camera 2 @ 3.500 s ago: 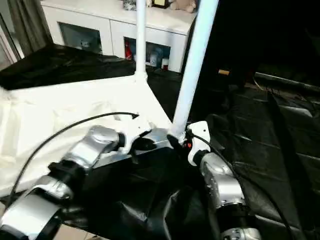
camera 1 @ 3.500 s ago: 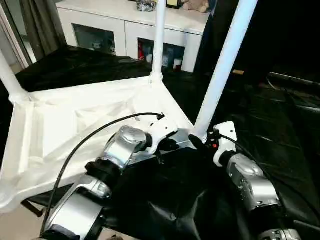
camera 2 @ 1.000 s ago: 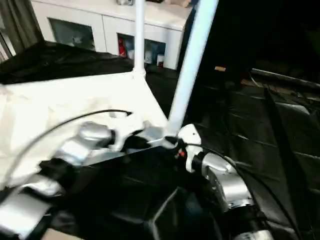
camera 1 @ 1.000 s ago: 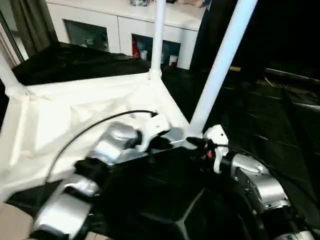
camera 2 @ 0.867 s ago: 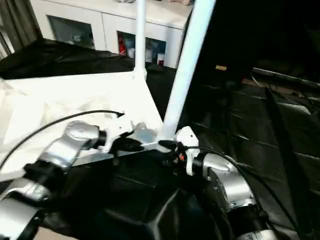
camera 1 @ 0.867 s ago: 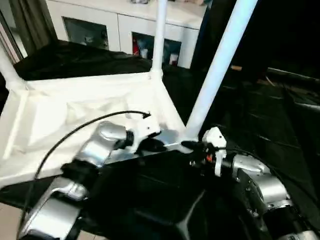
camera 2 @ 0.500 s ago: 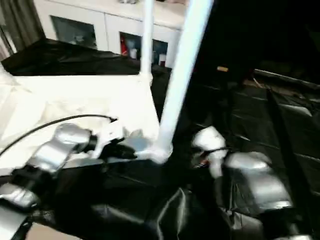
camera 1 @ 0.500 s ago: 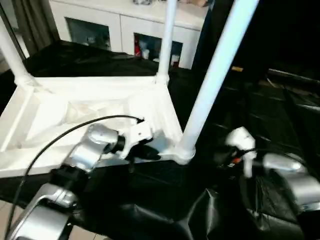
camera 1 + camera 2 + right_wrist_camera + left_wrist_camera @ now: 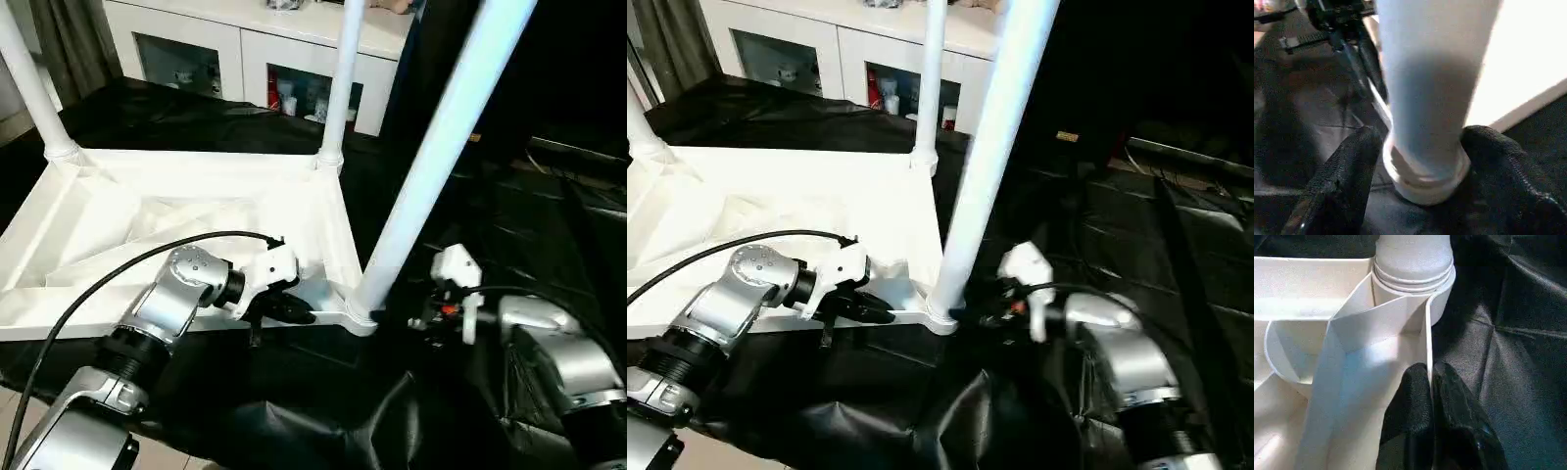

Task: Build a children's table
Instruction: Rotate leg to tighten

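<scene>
Children's table upside down on black sheet, frame centre-left. Near-corner leg rises upward, slightly tilted. Right gripper jaws wide, straddling leg base. Left gripper jaws pinched on rim wall beside socket.

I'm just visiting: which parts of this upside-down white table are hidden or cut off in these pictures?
- Tops of the three standing legs: the near leg and the others run past the head views' upper edge.
- Fourth corner: beyond the head views' left edge.
- Rim under the left claw: covered by its black fingers in the left wrist view.
</scene>
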Robot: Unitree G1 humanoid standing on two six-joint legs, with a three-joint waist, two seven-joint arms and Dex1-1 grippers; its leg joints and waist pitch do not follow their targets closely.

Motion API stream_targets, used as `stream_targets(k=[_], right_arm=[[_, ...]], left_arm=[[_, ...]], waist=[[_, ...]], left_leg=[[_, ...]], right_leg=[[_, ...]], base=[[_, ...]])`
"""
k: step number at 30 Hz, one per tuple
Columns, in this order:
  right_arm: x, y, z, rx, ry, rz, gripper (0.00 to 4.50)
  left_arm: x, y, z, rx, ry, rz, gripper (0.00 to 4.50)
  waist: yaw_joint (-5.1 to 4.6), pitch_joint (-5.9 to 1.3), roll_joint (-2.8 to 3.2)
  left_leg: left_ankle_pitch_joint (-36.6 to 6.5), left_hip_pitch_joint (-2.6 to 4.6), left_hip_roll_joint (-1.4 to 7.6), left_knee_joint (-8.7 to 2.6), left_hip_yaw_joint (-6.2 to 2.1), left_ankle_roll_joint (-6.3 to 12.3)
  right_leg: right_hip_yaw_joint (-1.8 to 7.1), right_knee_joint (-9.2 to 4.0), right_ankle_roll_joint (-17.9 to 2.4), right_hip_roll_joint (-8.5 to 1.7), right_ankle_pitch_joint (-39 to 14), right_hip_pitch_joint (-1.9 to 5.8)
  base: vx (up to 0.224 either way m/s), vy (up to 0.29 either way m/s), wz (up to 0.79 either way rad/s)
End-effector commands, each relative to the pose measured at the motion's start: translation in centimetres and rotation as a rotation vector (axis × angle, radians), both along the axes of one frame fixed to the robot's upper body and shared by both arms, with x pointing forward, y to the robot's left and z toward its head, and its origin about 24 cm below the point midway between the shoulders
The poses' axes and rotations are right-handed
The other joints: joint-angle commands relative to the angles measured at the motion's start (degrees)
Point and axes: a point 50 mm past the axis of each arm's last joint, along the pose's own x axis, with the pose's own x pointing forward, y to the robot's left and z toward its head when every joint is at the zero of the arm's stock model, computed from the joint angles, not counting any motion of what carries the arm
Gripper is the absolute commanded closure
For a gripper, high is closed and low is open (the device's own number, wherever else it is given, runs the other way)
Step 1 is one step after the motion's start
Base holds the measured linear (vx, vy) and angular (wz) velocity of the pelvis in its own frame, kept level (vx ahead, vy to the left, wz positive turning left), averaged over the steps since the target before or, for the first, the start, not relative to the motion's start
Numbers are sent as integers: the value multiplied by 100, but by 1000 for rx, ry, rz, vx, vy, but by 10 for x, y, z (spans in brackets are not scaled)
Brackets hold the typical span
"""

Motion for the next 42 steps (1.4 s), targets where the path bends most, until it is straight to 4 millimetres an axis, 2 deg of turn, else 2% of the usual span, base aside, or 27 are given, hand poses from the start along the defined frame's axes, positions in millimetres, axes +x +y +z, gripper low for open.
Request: stream_targets(k=[1,2,3,6,8,13,22,24,26,27,28,30,31,32,33,34,35,36,37,38,40,42], right_arm=[[4,1,2,2,0,13,135],[4,1,2,0,1,14,135],[5,3,2,9,4,12,162],[6,6,2,26,10,15,172],[6,8,1,33,14,18,188],[7,10,1,47,24,34,239],[6,12,-2,59,39,44,255],[8,13,-5,74,34,-20,255],[8,13,-5,74,34,-20,255],[14,13,-10,76,21,-151,255],[14,13,-10,76,21,-151,255],[21,10,-18,68,21,-342,255],[21,10,-18,68,21,-342,256],[23,10,-23,61,29,-449,256],[24,11,-28,54,36,-555,257],[24,11,-31,48,42,-627,257],[25,15,-33,49,48,-705,257],[25,17,-34,51,50,-746,257],[25,20,-33,55,50,-769,257],[25,24,-32,62,48,-783,257],[26,27,-32,59,42,-796,257],[26,31,-30,52,24,-788,257]], left_arm=[[-11,-10,-12,-36,68,-43,450],[-11,-10,-12,-36,69,-43,450],[-11,-10,-12,-36,70,-45,450],[-11,-9,-12,-35,70,-43,450],[-11,-9,-12,-34,68,-37,450],[-11,-8,-12,-31,71,-34,450],[-12,-5,-13,-25,77,-27,450],[-5,-8,-14,-21,53,54,450],[-5,-8,-14,-21,53,54,450],[10,-12,-15,-11,-9,194,450],[10,-12,-15,-11,-9,194,450],[28,-20,-15,-3,-73,369,450],[28,-20,-15,-3,-73,369,450],[37,-24,-14,-1,-102,451,450],[42,-31,-13,-6,-119,500,450],[45,-36,-12,-10,-129,527,450],[49,-42,-10,-18,-143,552,450],[50,-46,-9,-21,-149,555,450],[51,-49,-8,-24,-159,551,450],[51,-52,-7,-26,-167,543,450],[52,-54,-7,-26,-170,535,450],[52,-57,-7,-29,-178,512,450]], waist=[[9,-281,-65],[14,-281,-62],[21,-285,-66],[25,-290,-78],[30,-290,-65],[35,-294,-91],[46,-294,-82],[41,-295,-79],[38,-279,-81],[32,-277,-90],[18,-268,-81],[25,-264,-80],[31,-275,-96],[40,-277,-52],[24,-257,-37],[47,-278,-67],[52,-275,-43],[49,-270,-7],[48,-276,-29],[59,-285,-21],[54,-278,-20],[66,-283,-23]], left_leg=[[-1139,59,170,-341,-61,253],[-1127,61,170,-340,-60,244],[-1120,68,171,-336,-58,242],[-1046,61,163,-329,-55,262],[-1027,63,165,-332,-58,268],[-983,60,161,-323,-53,283],[-987,61,158,-319,-52,278],[-980,65,159,-319,-53,268],[-1112,67,156,-331,-56,219],[-1191,63,155,-338,-59,175],[-1312,97,148,-343,-53,93],[-1456,108,133,-343,-60,-26],[-1523,104,136,-348,-87,-68],[-1533,108,136,-356,-85,-79],[-1592,115,131,-361,-70,-75],[-1631,121,123,-348,-82,-74],[-1574,91,119,-365,-96,-69],[-1607,102,114,-369,-86,-72],[-1668,110,114,-373,-95,-110],[-1640,83,121,-385,-113,-103],[-1658,88,118,-379,-98,-53],[-1644,91,123,-381,-100,-43]], right_leg=[[183,-392,-1154,-269,-1030,235],[185,-391,-1156,-272,-1035,237],[185,-388,-1156,-272,-1019,236],[183,-373,-1165,-265,-915,243],[182,-368,-1165,-268,-898,243],[182,-362,-1164,-266,-865,249],[183,-363,-1152,-267,-917,246],[181,-357,-1168,-266,-880,242],[180,-388,-1138,-270,-1093,236],[182,-405,-1077,-270,-1264,235],[183,-443,-1028,-262,-1473,194],[186,-484,-916,-274,-1831,170],[174,-484,-845,-290,-1992,191],[180,-507,-806,-286,-1969,180],[198,-526,-787,-272,-2001,138],[189,-523,-760,-287,-2046,165],[186,-526,-722,-292,-2067,181],[196,-547,-699,-278,-2089,150],[191,-552,-668,-279,-2107,151],[182,-538,-654,-289,-2046,190],[189,-545,-657,-277,-1938,169],[190,-535,-664,-283,-1887,181]], base=[[0,0,0],[0,0,0],[0,0,0],[0,0,0],[0,0,0],[0,0,0],[0,0,0],[0,0,0],[0,0,0],[0,0,0],[0,0,0],[0,0,0],[0,0,0],[0,0,0],[0,0,0],[0,0,0],[0,0,0],[0,0,0],[0,0,0],[0,0,0],[0,0,0],[0,0,0]])
